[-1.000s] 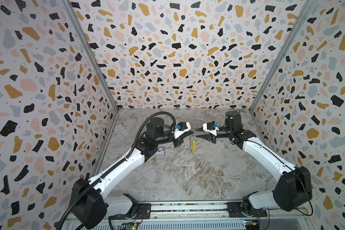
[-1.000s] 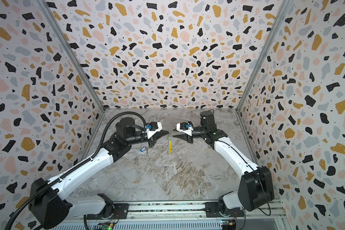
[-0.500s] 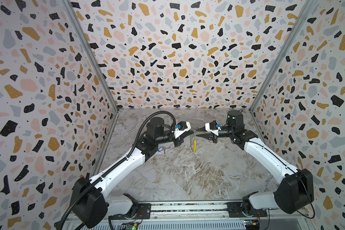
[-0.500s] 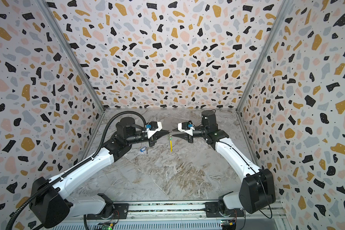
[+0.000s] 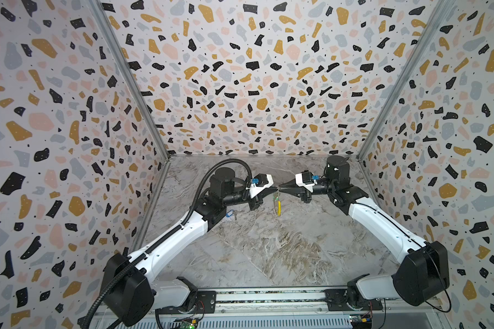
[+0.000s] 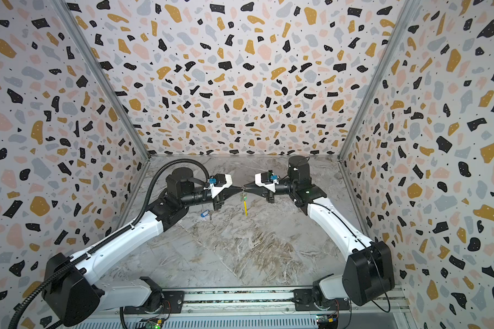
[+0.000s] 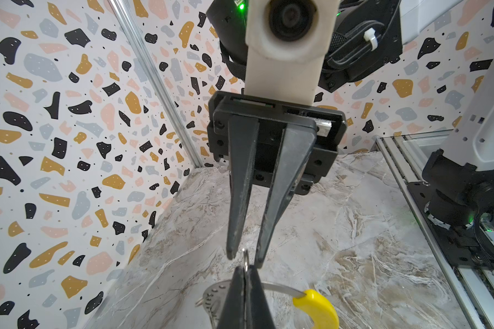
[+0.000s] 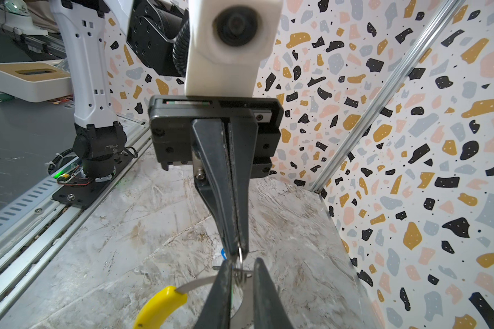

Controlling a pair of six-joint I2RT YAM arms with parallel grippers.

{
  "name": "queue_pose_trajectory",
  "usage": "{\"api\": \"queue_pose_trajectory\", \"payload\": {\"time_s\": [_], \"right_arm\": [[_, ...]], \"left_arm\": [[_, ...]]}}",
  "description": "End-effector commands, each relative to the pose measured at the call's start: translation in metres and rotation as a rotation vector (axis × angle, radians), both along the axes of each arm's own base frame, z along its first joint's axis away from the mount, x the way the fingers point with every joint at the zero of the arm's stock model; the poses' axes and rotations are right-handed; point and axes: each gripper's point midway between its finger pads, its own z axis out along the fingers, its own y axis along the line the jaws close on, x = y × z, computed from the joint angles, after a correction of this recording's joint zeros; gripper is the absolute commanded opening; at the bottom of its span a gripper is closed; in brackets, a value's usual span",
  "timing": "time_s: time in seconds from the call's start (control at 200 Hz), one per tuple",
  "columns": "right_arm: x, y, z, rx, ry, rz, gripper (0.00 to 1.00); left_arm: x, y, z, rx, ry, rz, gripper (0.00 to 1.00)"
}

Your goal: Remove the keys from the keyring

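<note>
Left gripper (image 8: 236, 250), right gripper (image 7: 244, 256) at one keyring (image 7: 314, 307); one blue-tagged key (image 6: 204, 214) aside

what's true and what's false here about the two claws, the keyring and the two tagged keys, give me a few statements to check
1. The left claw is shut, and the thin silver metal keyring with a yellow sleeve hangs from it. True.
2. The small silvery key with the blue tag is on the ring. False: it lies on the grey marble table, off the ring.
3. The right claw is clamped fully shut. False: its jaws stand apart, just in front of the left claw's tip.
4. The small silvery key with the green tag hangs at the ring. True.
</note>
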Motion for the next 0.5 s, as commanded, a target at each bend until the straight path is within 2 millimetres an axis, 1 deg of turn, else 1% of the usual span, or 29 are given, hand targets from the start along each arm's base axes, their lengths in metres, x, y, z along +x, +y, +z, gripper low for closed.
{"api": "queue_pose_trajectory", "payload": {"time_s": [0.0, 0.2, 0.26, 0.37, 0.451, 0.496], "right_arm": [[-0.008, 0.000, 0.007, 0.015, 0.006, 0.030, 0.14], [-0.003, 0.001, -0.001, -0.005, 0.025, 0.010, 0.13], [0.000, 0.002, -0.003, -0.011, 0.023, -0.007, 0.19], [0.004, 0.003, -0.006, -0.021, 0.023, -0.021, 0.23], [0.004, 0.003, -0.006, -0.021, 0.021, -0.017, 0.22], [0.003, 0.003, -0.006, -0.019, 0.022, -0.010, 0.20]], "left_arm": [[-0.001, 0.001, 0.007, -0.027, -0.028, -0.012, 0.00], [-0.002, 0.001, 0.007, -0.025, -0.030, -0.018, 0.00], [-0.003, 0.001, 0.007, -0.023, -0.030, -0.020, 0.00], [-0.003, 0.001, 0.007, -0.023, -0.030, -0.019, 0.00], [-0.003, 0.001, 0.007, -0.023, -0.030, -0.021, 0.00], [-0.004, 0.001, 0.008, -0.024, -0.032, -0.021, 0.00]]}}
